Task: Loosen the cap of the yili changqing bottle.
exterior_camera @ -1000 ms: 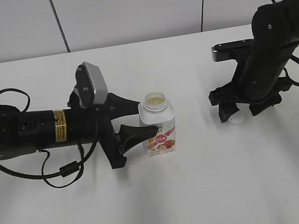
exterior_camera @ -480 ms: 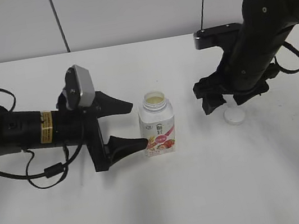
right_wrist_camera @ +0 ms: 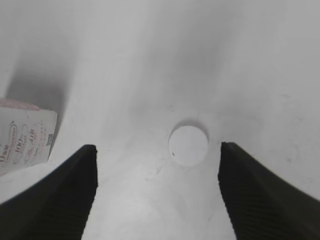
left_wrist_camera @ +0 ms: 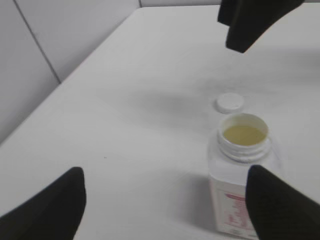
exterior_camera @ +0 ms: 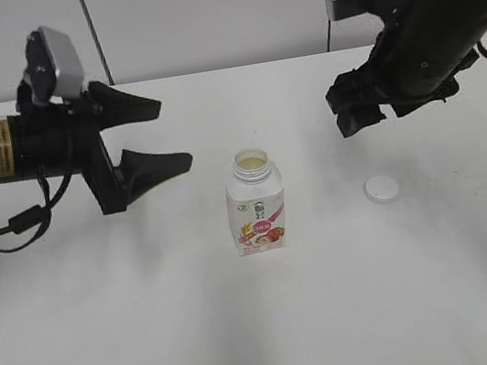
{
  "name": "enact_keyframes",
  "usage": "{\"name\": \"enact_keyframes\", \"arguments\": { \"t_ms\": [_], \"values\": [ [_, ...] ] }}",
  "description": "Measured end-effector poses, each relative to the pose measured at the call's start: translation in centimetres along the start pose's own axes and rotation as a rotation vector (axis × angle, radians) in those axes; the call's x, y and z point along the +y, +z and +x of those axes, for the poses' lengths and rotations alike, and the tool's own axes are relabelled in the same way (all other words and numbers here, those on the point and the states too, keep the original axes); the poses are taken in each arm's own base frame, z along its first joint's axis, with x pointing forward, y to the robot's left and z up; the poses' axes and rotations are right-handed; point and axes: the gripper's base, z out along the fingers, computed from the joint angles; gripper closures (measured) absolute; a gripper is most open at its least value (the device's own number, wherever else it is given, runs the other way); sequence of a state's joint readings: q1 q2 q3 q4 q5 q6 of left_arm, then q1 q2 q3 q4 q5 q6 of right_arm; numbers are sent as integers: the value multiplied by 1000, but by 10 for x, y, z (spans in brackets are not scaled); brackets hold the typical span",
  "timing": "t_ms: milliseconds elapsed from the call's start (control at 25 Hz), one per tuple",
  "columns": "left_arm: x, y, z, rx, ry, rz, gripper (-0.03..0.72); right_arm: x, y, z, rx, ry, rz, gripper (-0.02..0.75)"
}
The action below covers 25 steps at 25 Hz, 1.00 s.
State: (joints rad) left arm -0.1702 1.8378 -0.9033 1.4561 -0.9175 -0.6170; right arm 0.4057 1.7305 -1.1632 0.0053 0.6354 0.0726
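In the right wrist view we see only a corner of the yili changqing bottle (right_wrist_camera: 22, 134), cut by the left edge (label print unreadable); in the left wrist view its base is partly behind the right finger.

White yili changqing bottle (exterior_camera: 257, 203) with a pink-red label printed with fruit and dark lettering, its open neck showing pale yellow liquid; a plain white cap (exterior_camera: 382, 189) lies at 3 o'clock from it on the white table (exterior_camera: 266, 327). Left gripper (exterior_camera: 149, 139) at 10 o'clock and right gripper (exterior_camera: 359, 104) at 2 o'clock are matte black. The left arm carries a yellow band with dark print and a grey camera housing (exterior_camera: 57, 64); the wall (exterior_camera: 207, 12) behind is light grey with dark vertical seams.
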Motion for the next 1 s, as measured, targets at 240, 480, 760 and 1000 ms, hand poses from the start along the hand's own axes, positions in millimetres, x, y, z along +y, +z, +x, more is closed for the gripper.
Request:
{"name": "enact_keyframes", "arguments": {
  "t_ms": [240, 480, 760, 1000],
  "values": [
    [14, -33, -39, 66, 73, -259, 95, -5, -31, -5, -88, -79, 57, 147],
    [22, -61, -57, 165, 36, -475, 99, -27, -49, -8, -132, -86, 141, 147],
    [32, -97, -61, 332, -71, -786, 99, -53, -70, -9, -133, -41, 214, 147],
    [31, -130, -60, 445, -270, -1047, 101, -69, -85, -13, -89, -4, 264, 147]
  ]
}}
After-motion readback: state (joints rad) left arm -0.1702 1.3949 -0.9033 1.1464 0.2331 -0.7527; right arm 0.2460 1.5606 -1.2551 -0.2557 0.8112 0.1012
